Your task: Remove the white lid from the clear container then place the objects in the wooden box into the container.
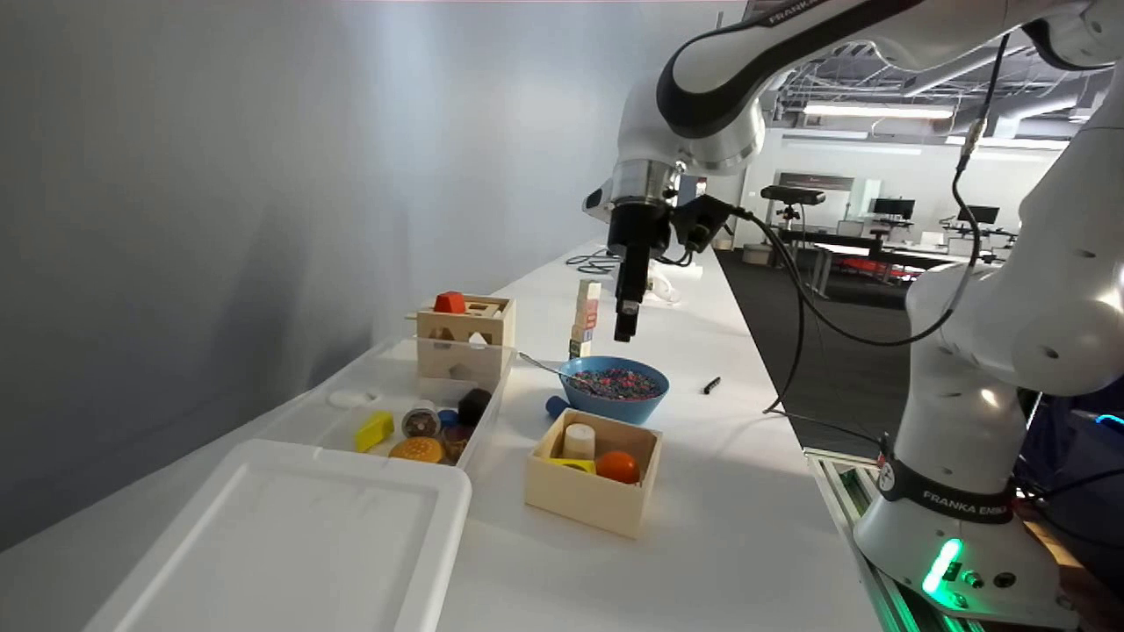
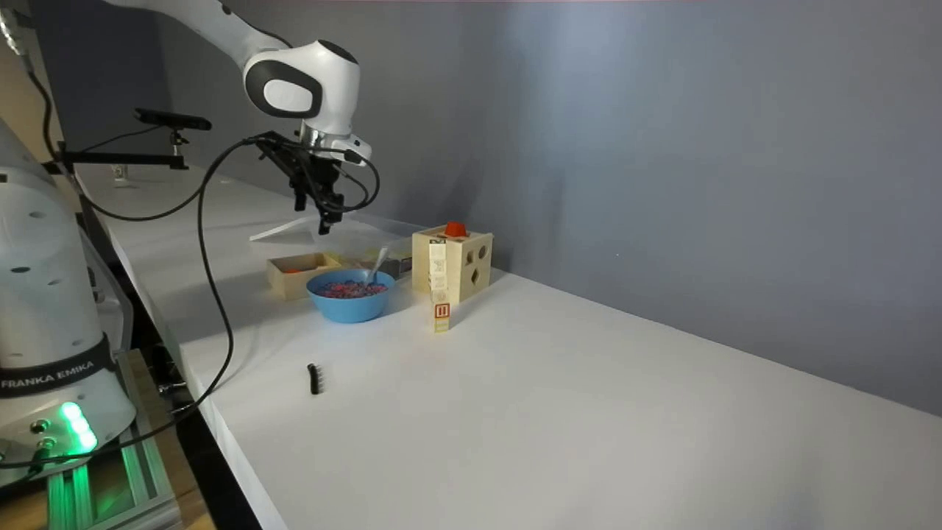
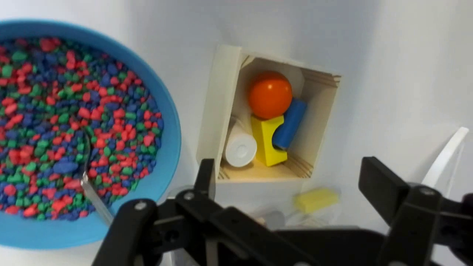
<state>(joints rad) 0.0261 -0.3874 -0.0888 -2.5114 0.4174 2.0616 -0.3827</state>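
At the near left of the worktop [image 1: 720,544], in an exterior view: lid [image 1: 290,544], off, that step judged done; can't tell whether its far edge touches the container [image 1: 320,426] just beyond. Container uncovered, toy burger [image 1: 418,450] and yellow bar [image 1: 374,431] in it. To its right, apart, the box [image 1: 575,499], holding (wrist view) white cylinder [image 3: 241,147], yellow block [image 3: 263,138], ball [image 3: 269,95], blue cylinder [image 3: 290,125], packed close. Bowl [image 1: 615,411] just beyond the box, not touching. Pincer [image 3: 292,180] well above the worktop, fingers [image 3: 382,186] spread wide, nothing between them.

Relation that matters: box looks to lie below the pincer; in the wrist view it fills most of the span between the fingers, a little ahead of their tips. Yellow block lies roughly left–right, so across the fingers' near–far closing line; blue cylinder likewise, slanted. Judged next: slight centring, then straight down on one piece, minding box walls and neighbours.
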